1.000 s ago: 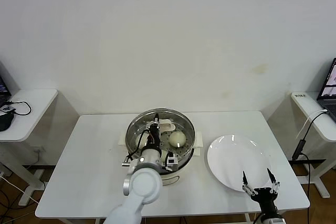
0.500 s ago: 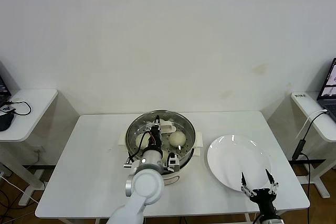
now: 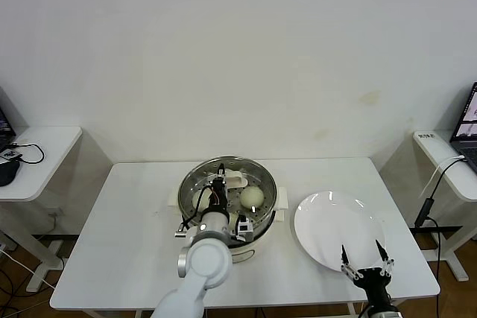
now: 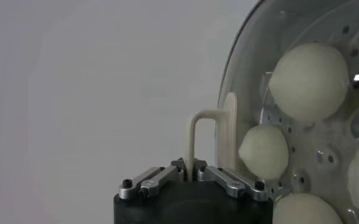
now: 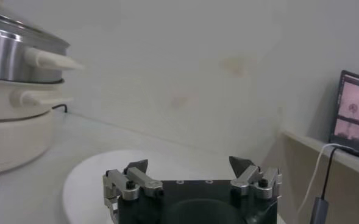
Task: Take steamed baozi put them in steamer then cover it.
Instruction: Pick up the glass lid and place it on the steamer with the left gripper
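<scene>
The steamer (image 3: pixel 262 214) stands mid-table on its cream pot. The clear glass cover (image 3: pixel 246 166) lies over it. My left gripper (image 3: pixel 221 186) is shut on the cover's cream handle (image 3: pixel 237 180). In the left wrist view the jaws (image 4: pixel 191 173) pinch the handle's thin upright (image 4: pixel 193 143), beside the cover's metal rim (image 4: pixel 229 85). Several baozi show through the glass (image 4: pixel 310 79), (image 4: pixel 264 152); one is plain in the head view (image 3: pixel 253 197). My right gripper (image 3: pixel 364 258) is open and empty over the near edge of the white plate (image 3: pixel 332 225); its own view shows it too (image 5: pixel 188 165).
The white plate (image 5: pixel 85 182) is bare, to the right of the steamer (image 5: pixel 8 58). A side table with cables (image 3: pixel 37 150) stands far left. Another with a laptop (image 3: pixel 467 121) and a hanging cable stands far right. The white wall is close behind the table.
Almost nothing. My left gripper keeps its hold on the cover's handle over the steamer. My right gripper has drifted very slightly.
</scene>
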Available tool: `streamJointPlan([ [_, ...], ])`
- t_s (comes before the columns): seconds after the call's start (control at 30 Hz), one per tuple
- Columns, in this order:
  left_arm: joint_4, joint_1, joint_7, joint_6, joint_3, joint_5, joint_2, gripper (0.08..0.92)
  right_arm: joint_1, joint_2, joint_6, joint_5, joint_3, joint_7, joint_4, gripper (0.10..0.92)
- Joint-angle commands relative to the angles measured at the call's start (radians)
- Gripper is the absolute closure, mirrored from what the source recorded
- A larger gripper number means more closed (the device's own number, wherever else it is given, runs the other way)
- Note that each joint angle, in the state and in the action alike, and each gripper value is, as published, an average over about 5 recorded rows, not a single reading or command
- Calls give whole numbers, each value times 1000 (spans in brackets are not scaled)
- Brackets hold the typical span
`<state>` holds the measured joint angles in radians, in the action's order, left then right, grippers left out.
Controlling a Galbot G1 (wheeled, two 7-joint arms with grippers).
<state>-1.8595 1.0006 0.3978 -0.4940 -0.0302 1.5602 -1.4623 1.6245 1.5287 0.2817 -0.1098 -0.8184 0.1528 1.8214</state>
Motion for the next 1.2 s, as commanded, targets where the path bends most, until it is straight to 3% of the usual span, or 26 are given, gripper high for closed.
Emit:
streamJointPlan([
  [0.03,12,-4,-15,2,-8,-10,-3,851,2,0,1,-1,1,0,1,203],
  [1.2,6,45,-80,32,-15,1,-25,845,12,-2,8,-6,12,2,12,203],
])
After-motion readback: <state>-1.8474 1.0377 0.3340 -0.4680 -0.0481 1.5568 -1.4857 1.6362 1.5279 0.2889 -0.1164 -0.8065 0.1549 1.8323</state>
